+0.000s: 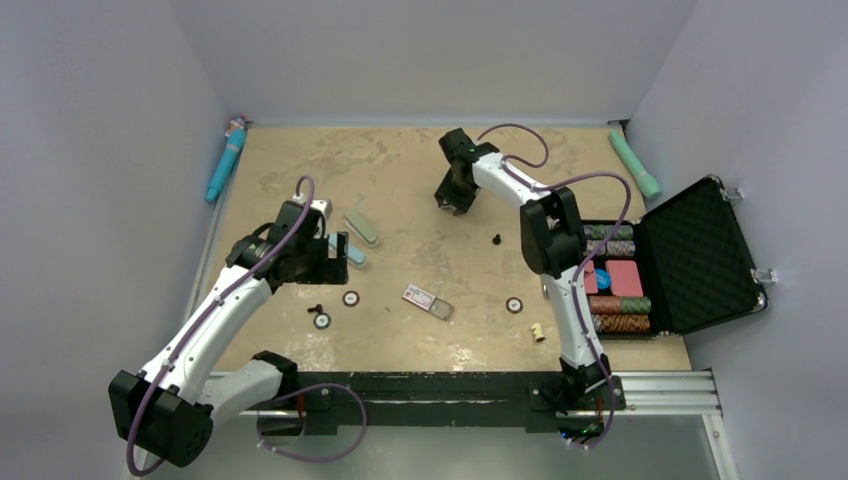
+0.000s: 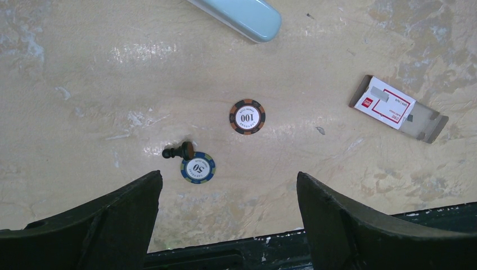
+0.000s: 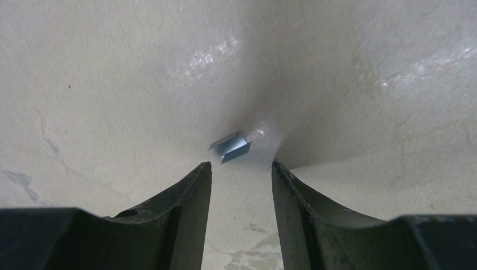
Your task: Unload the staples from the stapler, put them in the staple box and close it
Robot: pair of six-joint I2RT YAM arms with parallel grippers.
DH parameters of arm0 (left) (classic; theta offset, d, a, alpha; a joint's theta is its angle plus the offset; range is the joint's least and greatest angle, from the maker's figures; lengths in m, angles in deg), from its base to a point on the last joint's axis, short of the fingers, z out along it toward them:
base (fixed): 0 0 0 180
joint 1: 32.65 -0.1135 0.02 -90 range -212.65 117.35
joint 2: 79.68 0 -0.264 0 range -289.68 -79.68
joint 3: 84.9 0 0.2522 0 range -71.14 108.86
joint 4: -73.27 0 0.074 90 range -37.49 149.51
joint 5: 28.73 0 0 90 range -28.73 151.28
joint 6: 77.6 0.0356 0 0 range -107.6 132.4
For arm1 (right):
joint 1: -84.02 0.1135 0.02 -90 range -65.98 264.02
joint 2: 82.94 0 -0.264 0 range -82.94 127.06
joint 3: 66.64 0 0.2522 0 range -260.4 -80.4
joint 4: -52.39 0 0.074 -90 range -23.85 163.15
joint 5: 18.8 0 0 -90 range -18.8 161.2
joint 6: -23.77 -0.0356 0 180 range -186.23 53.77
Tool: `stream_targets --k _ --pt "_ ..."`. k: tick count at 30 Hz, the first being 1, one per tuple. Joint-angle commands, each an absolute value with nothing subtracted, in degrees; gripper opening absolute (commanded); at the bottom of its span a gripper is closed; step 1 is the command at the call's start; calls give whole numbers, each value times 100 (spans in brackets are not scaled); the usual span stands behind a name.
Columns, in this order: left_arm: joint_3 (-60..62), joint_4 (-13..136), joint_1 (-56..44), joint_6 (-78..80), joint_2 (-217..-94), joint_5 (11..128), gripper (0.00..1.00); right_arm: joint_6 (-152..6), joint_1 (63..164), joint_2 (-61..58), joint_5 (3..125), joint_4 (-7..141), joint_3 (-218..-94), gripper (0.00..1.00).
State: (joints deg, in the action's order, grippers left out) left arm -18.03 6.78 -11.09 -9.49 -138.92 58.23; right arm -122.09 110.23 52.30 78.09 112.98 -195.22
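Left fingers (image 2: 112, 219) wide apart, right fingers (image 3: 180, 202) narrowly apart near staples (image 3: 230, 147) — mottled beige tabletop (image 1: 400, 160), grey walls (image 1: 420, 50)

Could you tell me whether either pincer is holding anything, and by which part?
Nothing is held. Both the left pincer and right pincer are open and empty; the staples lie free just beyond the right one's tips.

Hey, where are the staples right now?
In the right wrist view, the staples sit just beyond the tips of the open right gripper, slightly left of centre; that gripper is at the far middle of the table.
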Motion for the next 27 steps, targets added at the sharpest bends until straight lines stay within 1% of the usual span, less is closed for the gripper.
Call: stream_targets --k 1,4,8,14,22,27 --pt "-1809 905 -1075 -940 -13859 5785 92 -12055 11077 5295 7724 11557 -19522 48" --pt "-1814 902 -1068 -940 -13841 5777 92 -12130 11128 5419 7730 11602 -19728 48" --pt "-1821 913 -1068 -942 -13796 5775 92 -12307 11111 5468 7795 11502 -19694 46" --pt "-1822 905 -1070 -931 -13787 5775 92 -12368 11083 5632 7938 11552 -19899 33" --pt "-1822 909 -1068 -931 -13784 5776 92 -12343 11079 5815 8054 11544 -20106 32" --pt "-1820 912 -1068 -931 -13786 5775 92 -12299 11065 5993 8363 11760 -20489 27"
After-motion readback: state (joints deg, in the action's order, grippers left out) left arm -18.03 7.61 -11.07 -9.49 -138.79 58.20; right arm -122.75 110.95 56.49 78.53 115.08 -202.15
